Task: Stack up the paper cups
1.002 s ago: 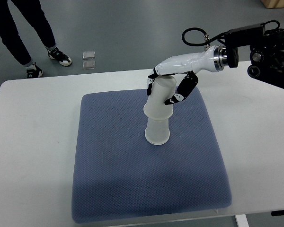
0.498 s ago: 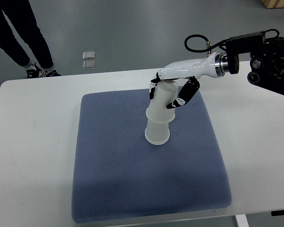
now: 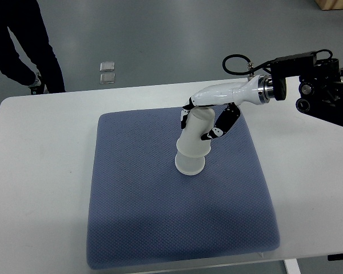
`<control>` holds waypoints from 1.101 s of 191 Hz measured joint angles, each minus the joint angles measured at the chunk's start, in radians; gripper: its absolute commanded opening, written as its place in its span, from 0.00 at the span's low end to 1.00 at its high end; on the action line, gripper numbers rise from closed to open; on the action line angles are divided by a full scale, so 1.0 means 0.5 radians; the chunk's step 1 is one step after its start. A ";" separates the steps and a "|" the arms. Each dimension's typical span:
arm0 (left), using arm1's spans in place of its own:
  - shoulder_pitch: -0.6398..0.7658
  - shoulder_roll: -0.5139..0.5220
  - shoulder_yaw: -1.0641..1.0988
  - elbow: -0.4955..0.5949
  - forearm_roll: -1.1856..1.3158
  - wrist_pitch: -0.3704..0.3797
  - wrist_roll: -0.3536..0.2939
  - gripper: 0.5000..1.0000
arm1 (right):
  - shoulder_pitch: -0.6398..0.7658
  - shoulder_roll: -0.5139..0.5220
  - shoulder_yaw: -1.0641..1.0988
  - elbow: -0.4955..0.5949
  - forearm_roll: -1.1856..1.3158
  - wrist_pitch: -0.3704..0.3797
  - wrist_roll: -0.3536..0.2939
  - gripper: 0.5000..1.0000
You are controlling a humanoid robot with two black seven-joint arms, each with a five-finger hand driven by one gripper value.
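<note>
Two white paper cups stand mouth down on the blue mat (image 3: 160, 228). The upper cup (image 3: 197, 130) is pushed over the lower cup (image 3: 190, 164) and leans a little to the right. My right hand (image 3: 208, 120) comes in from the right edge and its fingers curl around the upper cup near its top. Black fingertips (image 3: 210, 134) press the cup's right side. The left arm does not show.
The mat lies on a white table (image 3: 40, 171). A person's dark trouser legs and shoes (image 3: 28, 51) stand on the floor at the upper left. Two small clear objects (image 3: 107, 71) lie on the floor beyond the table's far edge.
My right hand has pushed the upper cup further down over the lower cup, so the stack is shorter. The person's feet have shifted left.
</note>
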 measured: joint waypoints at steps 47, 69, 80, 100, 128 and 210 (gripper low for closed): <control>0.000 0.000 0.000 0.000 0.000 0.000 0.000 1.00 | -0.027 0.014 0.000 -0.048 -0.003 -0.033 0.000 0.73; 0.000 0.000 0.000 0.000 0.000 0.000 0.000 1.00 | -0.028 0.015 0.003 -0.051 0.003 -0.024 0.001 0.77; 0.000 0.000 0.000 0.000 0.000 0.000 0.000 1.00 | -0.027 0.015 0.005 -0.051 0.006 -0.017 0.002 0.79; 0.000 0.000 0.000 0.000 0.000 0.000 0.000 1.00 | -0.015 0.015 0.009 -0.048 0.015 -0.011 0.003 0.79; 0.000 0.000 0.000 0.000 0.000 0.000 0.000 1.00 | 0.010 0.012 0.013 -0.028 0.020 -0.008 0.003 0.79; 0.000 0.000 0.000 0.000 0.000 0.000 0.000 1.00 | 0.231 -0.025 0.065 -0.031 0.038 0.028 0.003 0.82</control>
